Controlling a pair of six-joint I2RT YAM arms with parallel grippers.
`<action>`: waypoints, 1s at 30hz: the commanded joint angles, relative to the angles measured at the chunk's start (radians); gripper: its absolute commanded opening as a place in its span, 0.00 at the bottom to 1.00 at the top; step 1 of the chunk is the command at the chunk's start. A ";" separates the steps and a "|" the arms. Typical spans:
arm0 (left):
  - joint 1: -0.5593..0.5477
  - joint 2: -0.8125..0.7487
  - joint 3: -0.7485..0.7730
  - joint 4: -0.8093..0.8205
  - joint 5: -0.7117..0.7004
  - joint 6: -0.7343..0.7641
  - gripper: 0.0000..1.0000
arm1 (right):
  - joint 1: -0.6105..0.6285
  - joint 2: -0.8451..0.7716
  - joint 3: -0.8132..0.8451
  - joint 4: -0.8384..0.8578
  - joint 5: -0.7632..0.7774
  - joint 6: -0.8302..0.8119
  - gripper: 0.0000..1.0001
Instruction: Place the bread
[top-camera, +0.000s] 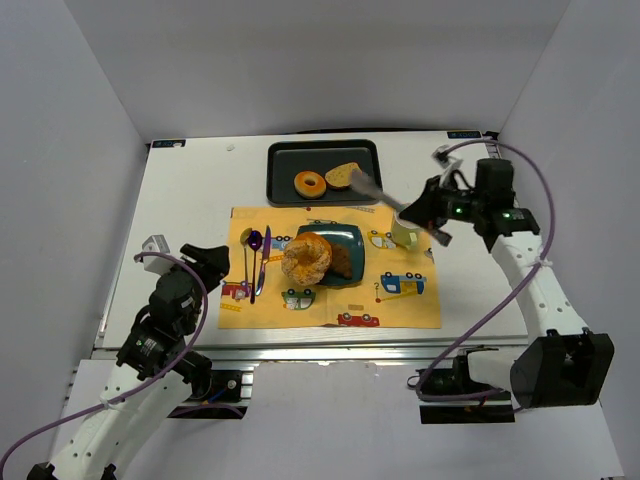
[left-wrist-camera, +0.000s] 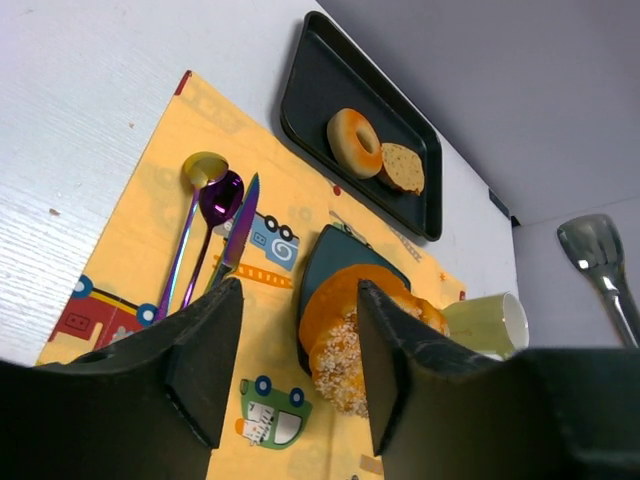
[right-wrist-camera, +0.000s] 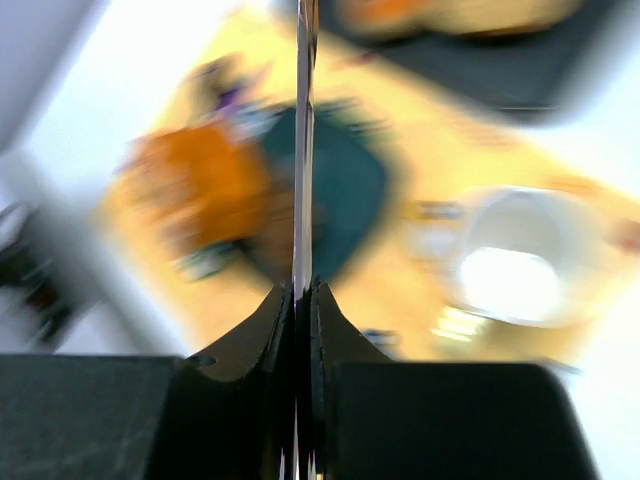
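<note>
A large sesame bagel (top-camera: 305, 258) leans on a dark teal plate (top-camera: 350, 243) on the yellow placemat, with a darker bread piece (top-camera: 342, 262) beside it. A black tray (top-camera: 285, 160) at the back holds a small donut-shaped bread (top-camera: 309, 184) and a bread slice (top-camera: 343, 175). My right gripper (top-camera: 432, 212) is shut on metal tongs (top-camera: 385, 197) whose tip hovers near the tray's front right edge. My left gripper (top-camera: 205, 262) is open and empty at the placemat's left edge. The bagel also shows in the left wrist view (left-wrist-camera: 345, 340).
A pale green cup (top-camera: 406, 235) lies on the placemat right of the plate. A gold spoon (top-camera: 246, 250), a purple spoon (top-camera: 254, 262) and a purple knife (top-camera: 264, 258) lie left of the plate. The right wrist view is blurred.
</note>
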 joint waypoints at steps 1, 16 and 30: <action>0.004 -0.003 -0.005 0.019 0.001 0.015 0.57 | -0.180 -0.001 0.025 0.104 0.270 -0.071 0.00; 0.003 0.075 0.006 0.073 0.028 0.064 0.68 | -0.358 0.261 -0.344 0.534 0.730 -0.217 0.20; 0.004 0.089 0.004 0.100 0.022 0.067 0.74 | -0.385 0.224 -0.069 0.204 0.603 -0.320 0.89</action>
